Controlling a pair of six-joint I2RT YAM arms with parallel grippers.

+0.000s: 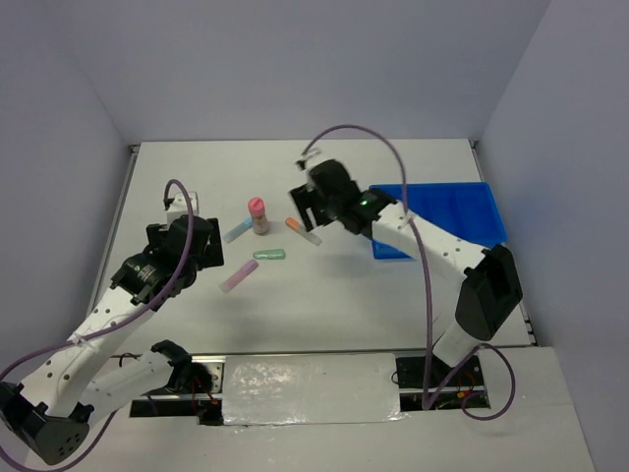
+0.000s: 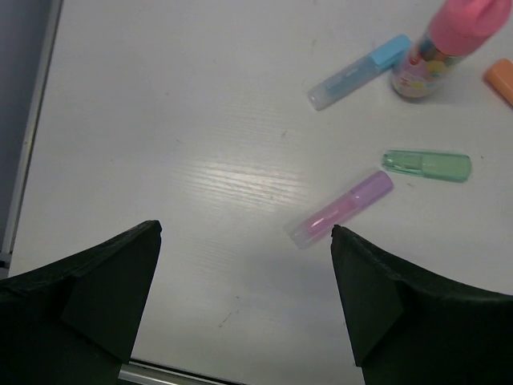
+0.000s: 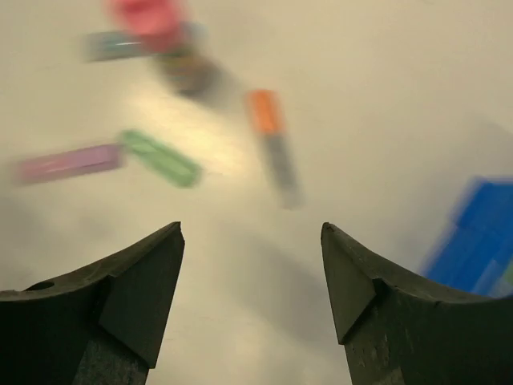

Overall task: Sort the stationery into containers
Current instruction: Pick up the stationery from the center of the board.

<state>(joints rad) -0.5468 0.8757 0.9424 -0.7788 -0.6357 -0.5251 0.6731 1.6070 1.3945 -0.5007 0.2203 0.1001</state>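
From above, the blue tray sits at right, with stationery lying loose to its left. Left wrist: the left gripper gapes empty near the lilac stick. Right wrist, blurred: the right gripper, spread and empty, faces the orange stick, seemingly the next pick, calling for descent and closure.

Bottle stands upright on the table. Blue stick lies just left of it and orange stick near its right. Green stick lies below it, lilac stick lower-left. Tray sits well right of the bottle, partly hidden by the right arm.
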